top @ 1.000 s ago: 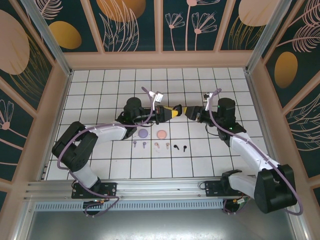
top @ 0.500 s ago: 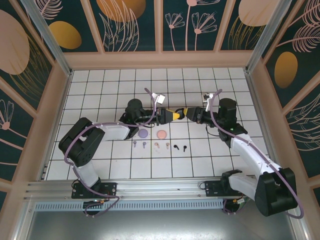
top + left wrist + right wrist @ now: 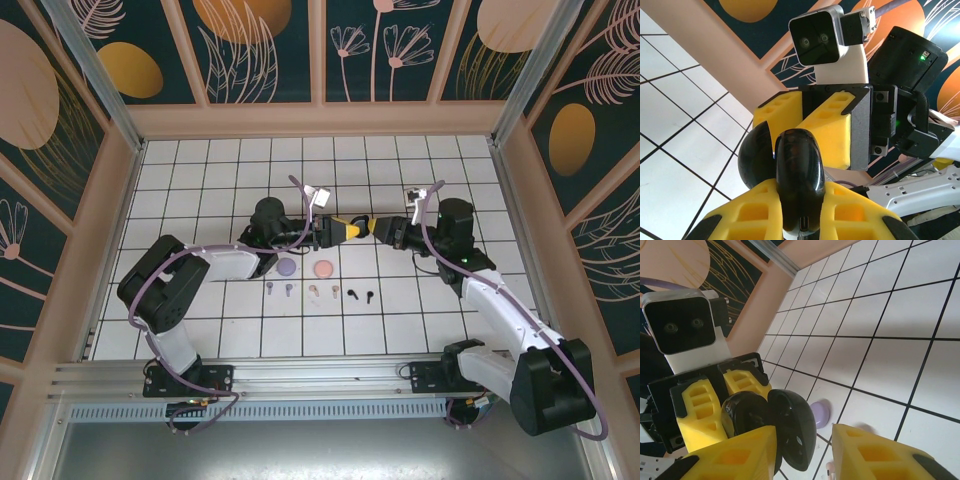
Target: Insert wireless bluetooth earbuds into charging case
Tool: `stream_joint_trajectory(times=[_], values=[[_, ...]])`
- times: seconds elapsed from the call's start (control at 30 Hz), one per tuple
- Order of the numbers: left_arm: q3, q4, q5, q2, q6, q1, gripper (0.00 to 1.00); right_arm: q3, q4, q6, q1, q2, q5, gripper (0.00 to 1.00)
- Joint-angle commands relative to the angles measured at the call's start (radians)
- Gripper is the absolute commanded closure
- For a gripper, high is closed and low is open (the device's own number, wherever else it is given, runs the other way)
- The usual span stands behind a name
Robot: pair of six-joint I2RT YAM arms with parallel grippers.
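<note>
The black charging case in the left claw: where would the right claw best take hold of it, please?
I'd grip the free, swung-out half across its two faces, coming from straight opposite the left claw. The black charging case stands open like a clam, its other half clamped there.

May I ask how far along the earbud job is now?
Done: the left gripper holds the black case aloft, hinged open. In hand: the right gripper straddles one half of it, jaws open. Left: all six earbuds lie on the tiles beside the purple case and pink case.
</note>
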Motion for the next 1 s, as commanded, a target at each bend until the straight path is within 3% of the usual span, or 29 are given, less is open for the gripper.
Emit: stream_joint_trajectory(times=[0.0, 0.97], values=[[0.035, 0.028, -0.006, -0.016, 0.009, -0.001, 1.00, -0.019, 0.002, -0.016, -0.004, -0.014, -0.031, 0.65], [0.035, 0.026, -0.006, -0.012, 0.010, -0.002, 1.00, 0.028, 0.010, -0.015, 0.030, 0.062, -0.012, 0.73]])
